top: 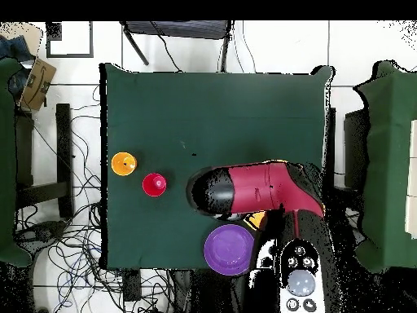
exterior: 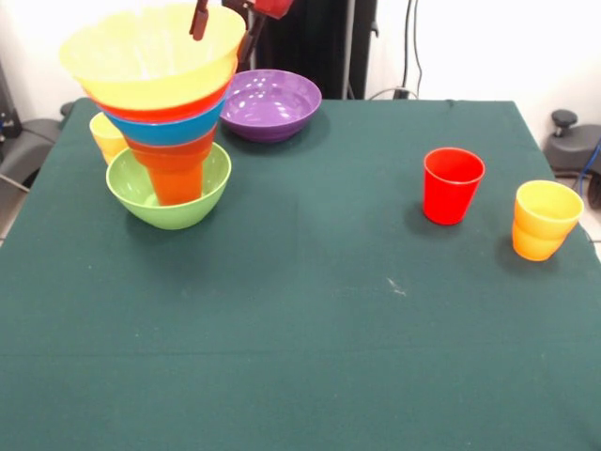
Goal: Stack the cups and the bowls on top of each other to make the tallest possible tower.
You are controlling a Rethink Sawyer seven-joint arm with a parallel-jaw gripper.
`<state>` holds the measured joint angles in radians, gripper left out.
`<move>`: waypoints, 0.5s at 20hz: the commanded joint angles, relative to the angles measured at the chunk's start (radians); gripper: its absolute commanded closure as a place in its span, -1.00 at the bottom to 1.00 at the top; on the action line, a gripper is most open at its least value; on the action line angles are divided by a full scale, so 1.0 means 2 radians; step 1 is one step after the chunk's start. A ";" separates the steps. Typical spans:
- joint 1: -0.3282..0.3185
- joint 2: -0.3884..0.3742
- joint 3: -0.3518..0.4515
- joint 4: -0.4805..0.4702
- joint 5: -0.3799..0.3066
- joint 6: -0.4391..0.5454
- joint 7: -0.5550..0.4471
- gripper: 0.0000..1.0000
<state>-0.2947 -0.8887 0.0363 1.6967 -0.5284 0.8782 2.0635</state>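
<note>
- Gripper (exterior: 225, 21): at top edge of front view, directly above tower (exterior: 169, 103), fingers (exterior: 200, 19) dipping over far rim of yellow bowl (exterior: 141, 52). Fingers spread apart, nothing held.
- Tower: stands at one table end; green bowl (exterior: 169, 193) as base, orange cup (exterior: 177, 174) inside, then blue, red-orange, yellow bowls flaring upward. Axis vertical, slight lean toward camera side — est.
- Purple bowl (exterior: 272, 101): just beside tower, closest loose piece to gripper.
- Yellow cup (exterior: 105, 136): tucked behind tower, part hidden.
- Red cup (exterior: 452, 185), yellow-orange cup (exterior: 545, 219): upright, well apart from gripper, at opposite table end.
- Overhead: arm (top: 261, 186) covers tower; purple bowl (top: 228, 249) visible next to it.
</note>
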 commanded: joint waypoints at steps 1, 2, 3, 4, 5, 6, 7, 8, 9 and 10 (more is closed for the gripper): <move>-0.010 0.014 0.056 0.025 -0.016 -0.009 -0.098 -1.00; -0.010 0.013 0.058 0.026 -0.015 -0.007 -0.099 -1.00; -0.011 0.012 0.058 0.027 -0.016 -0.006 -0.098 -1.00; -0.011 0.011 0.059 0.028 -0.016 -0.006 -0.098 -1.00; -0.011 0.009 0.060 0.031 -0.016 -0.006 -0.097 -1.00; -0.011 0.007 0.060 0.034 -0.016 -0.006 -0.097 -1.00; -0.011 0.006 0.062 0.034 -0.014 -0.004 -0.097 -1.00; -0.011 0.005 0.064 0.033 -0.013 -0.002 -0.098 -1.00; -0.013 0.002 0.068 0.035 -0.008 0.000 -0.101 -1.00; -0.014 -0.003 0.073 0.037 -0.002 0.001 -0.103 -1.00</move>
<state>-0.3070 -0.8903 0.0684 1.7013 -0.5286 0.8782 2.0635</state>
